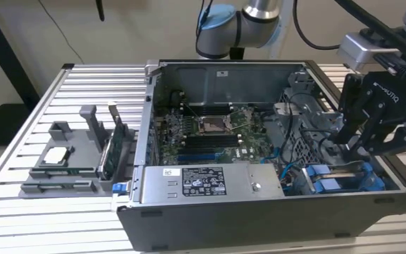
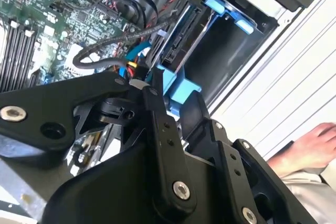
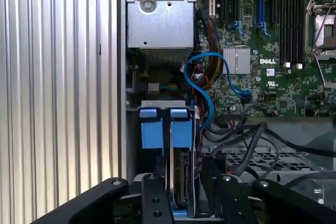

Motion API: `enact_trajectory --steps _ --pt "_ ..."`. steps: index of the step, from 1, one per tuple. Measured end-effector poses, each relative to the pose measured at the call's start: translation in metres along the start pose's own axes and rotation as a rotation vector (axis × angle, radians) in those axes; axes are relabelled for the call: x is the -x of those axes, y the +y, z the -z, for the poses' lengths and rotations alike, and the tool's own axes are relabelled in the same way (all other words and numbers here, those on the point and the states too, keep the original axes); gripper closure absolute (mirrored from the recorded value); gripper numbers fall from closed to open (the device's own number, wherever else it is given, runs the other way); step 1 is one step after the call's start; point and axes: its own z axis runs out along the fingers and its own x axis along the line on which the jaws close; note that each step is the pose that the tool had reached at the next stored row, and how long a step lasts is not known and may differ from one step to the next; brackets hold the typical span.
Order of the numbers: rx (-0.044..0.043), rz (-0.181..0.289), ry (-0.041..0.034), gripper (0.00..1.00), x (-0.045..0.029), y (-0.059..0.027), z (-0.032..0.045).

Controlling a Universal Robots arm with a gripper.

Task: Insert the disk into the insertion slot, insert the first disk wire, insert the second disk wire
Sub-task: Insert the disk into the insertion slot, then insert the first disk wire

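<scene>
One disk stands in the insertion slot, just below the gripper

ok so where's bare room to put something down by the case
Bare table at the exterior view's left, nearer the camera than the grey fixture, and behind it. Crowded inside the case: cables, board, gripper.

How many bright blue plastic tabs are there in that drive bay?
2. In the first wrist view they sit side by side: one blue tab nearer the ribbed table, the other blue tab on the frame of the disk. Others may be hidden deeper in.
</scene>
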Motion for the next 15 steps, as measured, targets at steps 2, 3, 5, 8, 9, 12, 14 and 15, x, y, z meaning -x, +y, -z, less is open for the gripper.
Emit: enact_trajectory --steps 2,3,5,8,9,12,14,15 --pt "0.0 0.0 0.0 0.59 0.0 0.0001 0.0022" --pt "0.0 0.0 0.0001 0.59 0.0001 0.0001 0.0035" --pt "0.0 0.0 0.0 0.59 0.0001 0.0002 0.0058" --pt "0.0 0.0 0.0 0.59 0.0001 0.0004 0.0088" --pt "0.0 0.0 0.0 0.59 0.0001 0.0004 0.0098" --pt "0.0 0.0 0.0001 0.59 0.0001 0.0005 0.0115" --pt "0.0 0.0 0.0 0.59 0.0001 0.0005 0.0123" --pt "0.0 0.0 0.0 0.59 0.0002 0.0005 0.0126"
